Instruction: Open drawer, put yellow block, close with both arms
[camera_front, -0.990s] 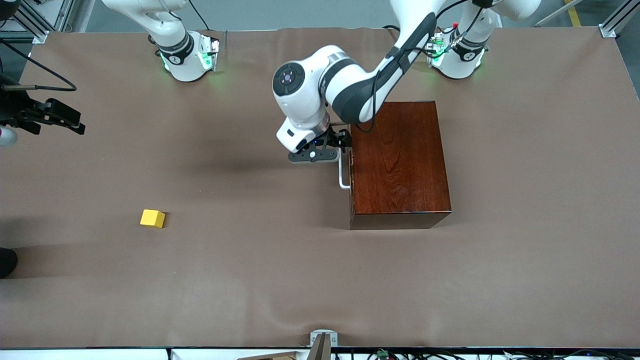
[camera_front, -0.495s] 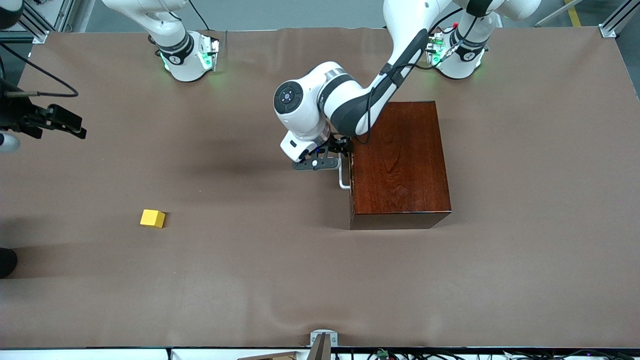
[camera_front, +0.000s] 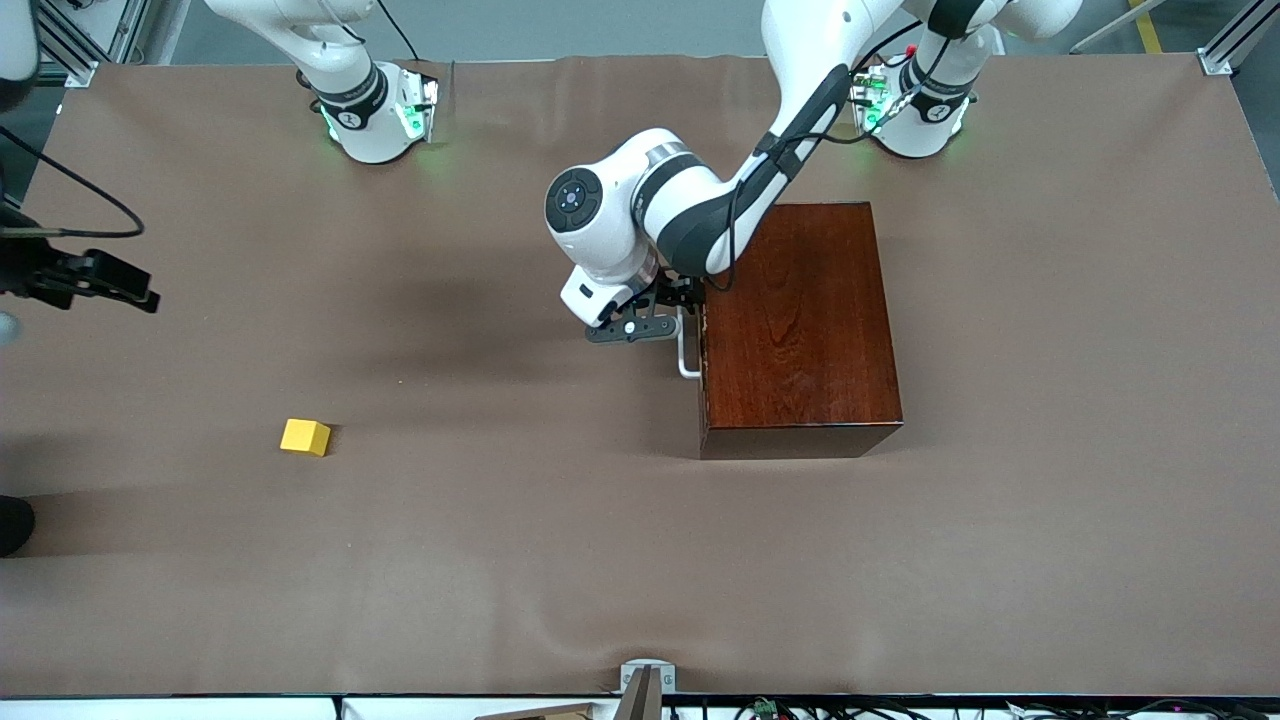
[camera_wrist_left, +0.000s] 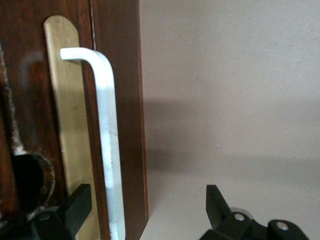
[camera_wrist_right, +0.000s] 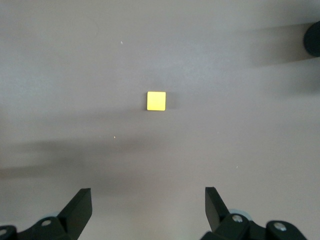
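At drawer (camera_front: 700, 345) front – left pincer (camera_wrist_left: 145, 210) spread around white handle (camera_wrist_left: 107, 150); right pincer (camera_wrist_right: 145, 210) apart.

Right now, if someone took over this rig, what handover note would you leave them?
Left gripper: open, fingers on either side of the white handle of the drawer, not yet clamped.
Right gripper: open, empty, up in the air over the table's right-arm end.
Drawer: shut inside the wooden box.
Yellow block: on the table, untouched, nearer the front camera than the box.
Done: nothing.
Left: grip handle, open, put block in, close.
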